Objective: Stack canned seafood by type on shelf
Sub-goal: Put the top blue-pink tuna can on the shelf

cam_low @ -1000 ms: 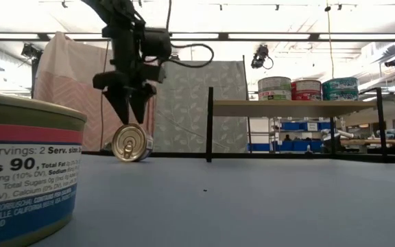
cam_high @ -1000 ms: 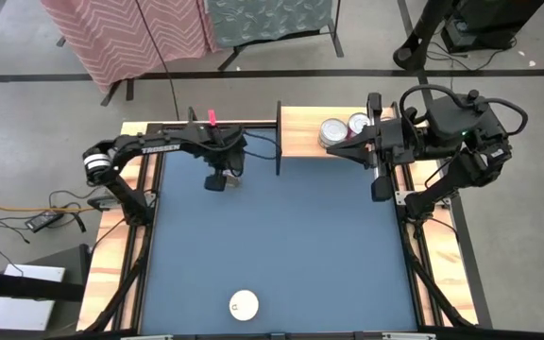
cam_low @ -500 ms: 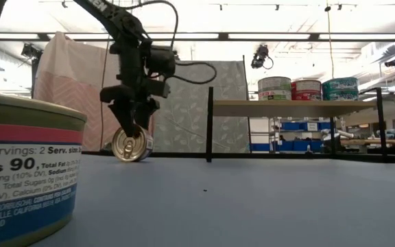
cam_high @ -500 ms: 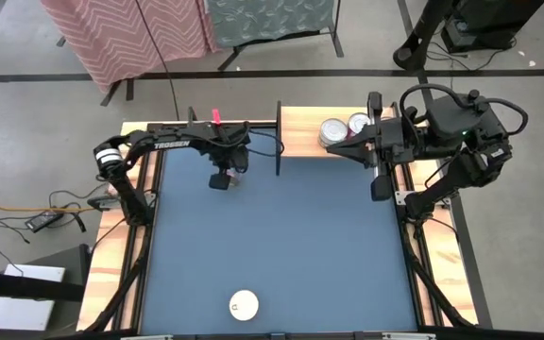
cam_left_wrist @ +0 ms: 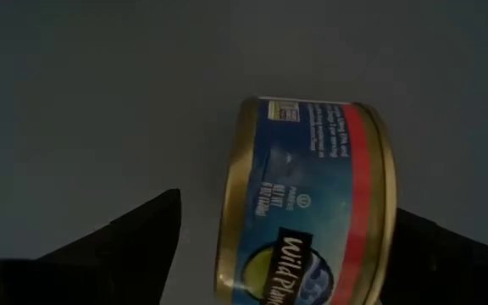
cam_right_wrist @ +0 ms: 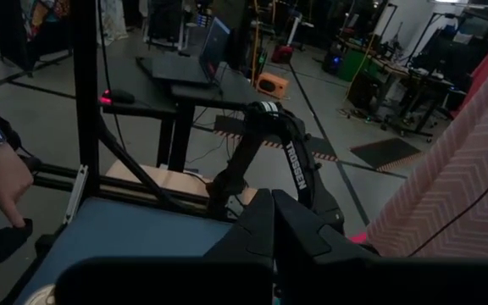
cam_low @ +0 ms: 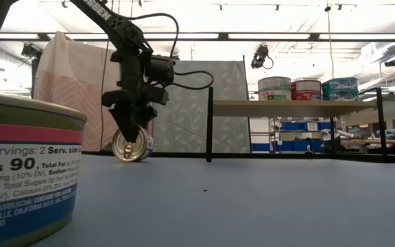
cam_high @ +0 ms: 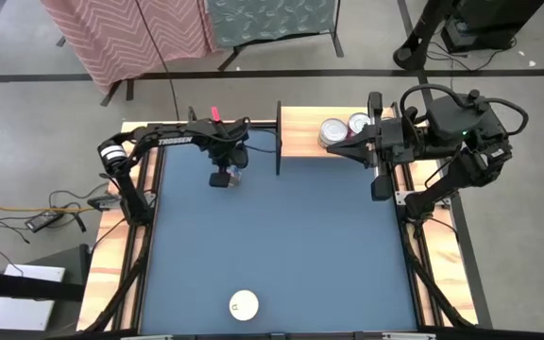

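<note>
Three tins (cam_low: 306,89) sit in a row on the shelf (cam_high: 300,142). One gold-lidded tin (cam_low: 130,145) lies on its side on the blue worktop (cam_high: 281,236) near the back left, and the left hand (cam_low: 130,127) hangs right over it, fingers wide apart either side, not gripping. Right hand (cam_high: 327,146) is pinched shut, empty, over the shelf by the tins. One white-lidded tin (cam_high: 244,304) sits alone at the worktop's front edge.

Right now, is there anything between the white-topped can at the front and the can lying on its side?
No. In the high view, only bare blue table lies between the white-topped can and the tipped can.
</note>
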Motion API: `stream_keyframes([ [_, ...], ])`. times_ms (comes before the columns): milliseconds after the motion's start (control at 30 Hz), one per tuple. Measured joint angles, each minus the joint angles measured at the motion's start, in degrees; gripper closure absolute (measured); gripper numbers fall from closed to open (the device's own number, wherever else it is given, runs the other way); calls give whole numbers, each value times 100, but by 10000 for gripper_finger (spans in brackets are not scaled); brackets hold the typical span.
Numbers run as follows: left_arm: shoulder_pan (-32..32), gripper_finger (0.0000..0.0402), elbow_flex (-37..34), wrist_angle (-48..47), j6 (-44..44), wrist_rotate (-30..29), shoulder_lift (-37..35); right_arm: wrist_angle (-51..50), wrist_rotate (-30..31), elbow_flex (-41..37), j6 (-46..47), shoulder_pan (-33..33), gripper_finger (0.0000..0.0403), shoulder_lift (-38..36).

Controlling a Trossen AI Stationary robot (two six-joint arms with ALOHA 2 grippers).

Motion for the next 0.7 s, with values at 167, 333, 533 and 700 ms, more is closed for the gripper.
stream_keyframes([
  [167, -9, 87, -2, -41, -4, 22, 148, 0, 4, 0, -7, 0, 395, -9],
  [333, -9, 113, -2, -20, -15, -4, 177, 0, 6, 0, -9, 0, 395, -20],
  [533, -4, 179, -2, -30, -10, -60, 177, 0, 4, 0, -45, 0, 395, -20],
  [700, -2, 217, -2, -49, -11, -66, 177, 0, 3, 0, -57, 0, 395, -20],
])
